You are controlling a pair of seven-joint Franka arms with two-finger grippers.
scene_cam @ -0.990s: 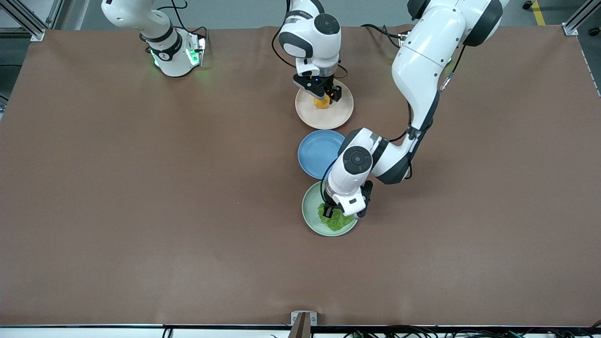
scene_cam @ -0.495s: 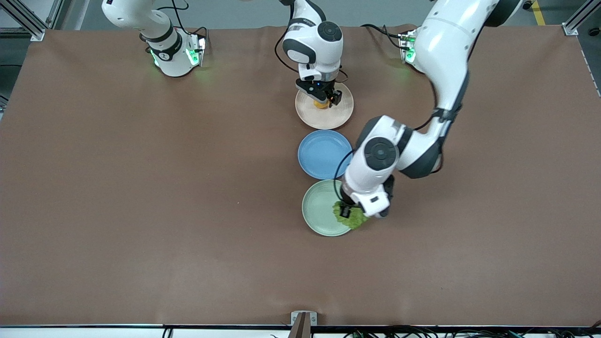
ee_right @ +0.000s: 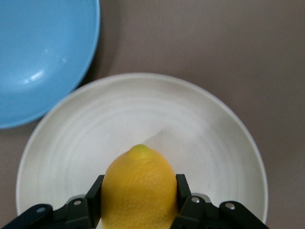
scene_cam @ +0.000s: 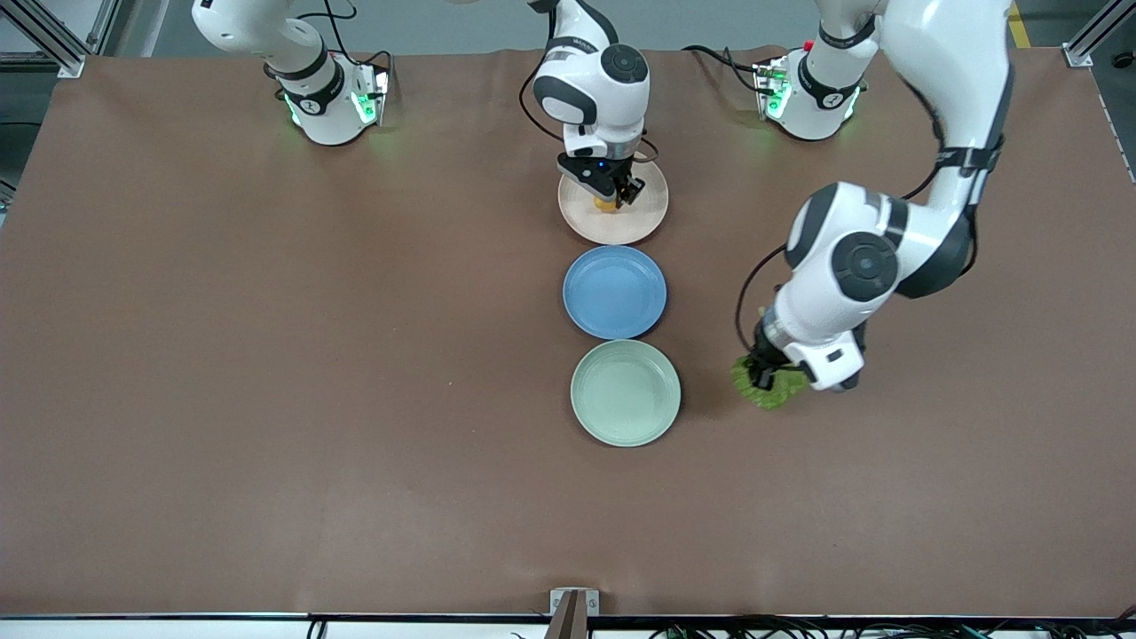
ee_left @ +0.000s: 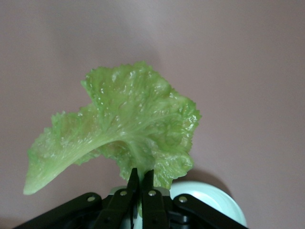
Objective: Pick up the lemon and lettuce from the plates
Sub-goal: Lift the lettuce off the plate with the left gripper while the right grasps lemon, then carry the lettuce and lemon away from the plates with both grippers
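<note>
Blue plate [scene_cam: 614,291] sits between beige [scene_cam: 635,224] and green plates [scene_cam: 625,406].

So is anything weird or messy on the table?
Nothing stands out. The left hand holds the lettuce over bare table, the right hand grips the lemon over the beige plate.

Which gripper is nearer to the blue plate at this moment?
Right. The right gripper holds the lemon over the beige plate, right beside the blue plate. The left gripper holds the lettuce over bare table, well away.
</note>
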